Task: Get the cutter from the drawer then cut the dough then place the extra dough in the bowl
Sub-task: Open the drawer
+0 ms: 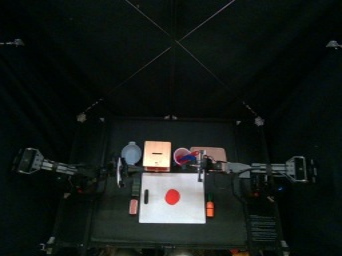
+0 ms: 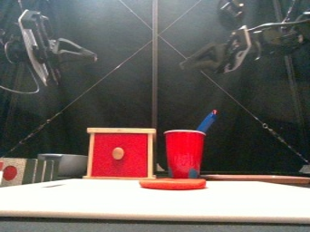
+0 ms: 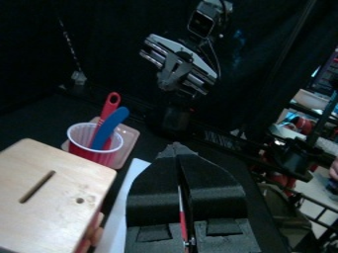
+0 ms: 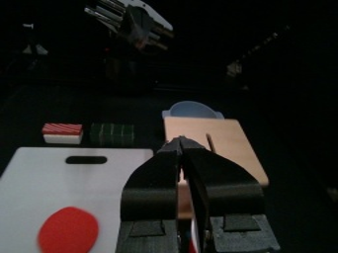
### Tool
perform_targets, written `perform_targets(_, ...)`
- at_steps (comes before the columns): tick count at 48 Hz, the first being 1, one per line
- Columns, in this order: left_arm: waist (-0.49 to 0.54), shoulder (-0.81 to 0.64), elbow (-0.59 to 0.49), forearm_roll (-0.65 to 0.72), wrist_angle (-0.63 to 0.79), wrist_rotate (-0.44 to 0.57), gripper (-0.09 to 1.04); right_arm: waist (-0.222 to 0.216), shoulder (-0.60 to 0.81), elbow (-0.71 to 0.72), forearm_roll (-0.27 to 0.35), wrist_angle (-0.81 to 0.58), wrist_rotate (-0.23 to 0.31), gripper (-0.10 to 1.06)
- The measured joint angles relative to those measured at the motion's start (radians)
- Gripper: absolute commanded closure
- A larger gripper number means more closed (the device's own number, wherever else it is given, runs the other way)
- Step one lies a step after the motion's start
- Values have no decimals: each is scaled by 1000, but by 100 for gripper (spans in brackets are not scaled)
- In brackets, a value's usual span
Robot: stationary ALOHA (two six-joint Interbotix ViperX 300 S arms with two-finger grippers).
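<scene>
Table (image 1: 107, 225) set, both arms up high, one per side. Left gripper (image 3: 180, 158): fingers clenched, nothing in them. Right gripper (image 4: 185, 150): same, pressed together and empty. Board (image 1: 154, 212) lies flat, well below both sets of fingers and between them, towards the table front. Box (image 1: 158, 153) stands upright behind the board, well below and just inboard of the left fingers. Its red drawer front (image 2: 121, 145) sits flush, so the drawer's shut and I can't see inside it. The cutter isn't visible in any view. Bowl (image 4: 196, 109) is on the far side of the box from the right fingers, roughly under the left ones. Cup (image 2: 184, 149) stands upright just beside the box on the right-finger side, apart from it and well below the right fingers. Dough (image 2: 172, 183) is a flat red disc on the board in front of the box and cup, low down between the two grippers and clear of all the fingers. Blue knife (image 2: 208, 120) and red knife (image 3: 111, 102) stand in the cup, handles leaning towards the right fingers. Sushi roll (image 4: 114, 130) and a red-and-white toy (image 4: 62, 131) lie side by side just off the board's grip-hole end, on the left-finger side and well apart from either gripper.
</scene>
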Motion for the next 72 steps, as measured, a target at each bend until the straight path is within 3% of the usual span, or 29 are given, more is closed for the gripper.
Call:
perform_targets(10, -41, 236, -126, -224, -12, -48, 79, -46, 285, -233, -37, -6, -3, 101)
perform_targets(18, -43, 281, -149, -298, 31, -143, 71, -49, 436, -368, -89, 38, -3, 101)
perform_targets(30, -43, 295, -163, -347, 83, -298, 29, -49, 489, -422, -107, 127, -2, 101)
perform_targets(37, -43, 305, -166, -411, 127, -446, 8, -48, 489, -426, -114, 141, -2, 101)
perform_targets(43, -37, 327, -166, -459, 140, -499, 7, -40, 491, -430, -114, 146, -2, 101)
perform_targets(72, 91, 403, -193, -430, 153, -491, 8, -3, 491, -451, -112, 181, -2, 101)
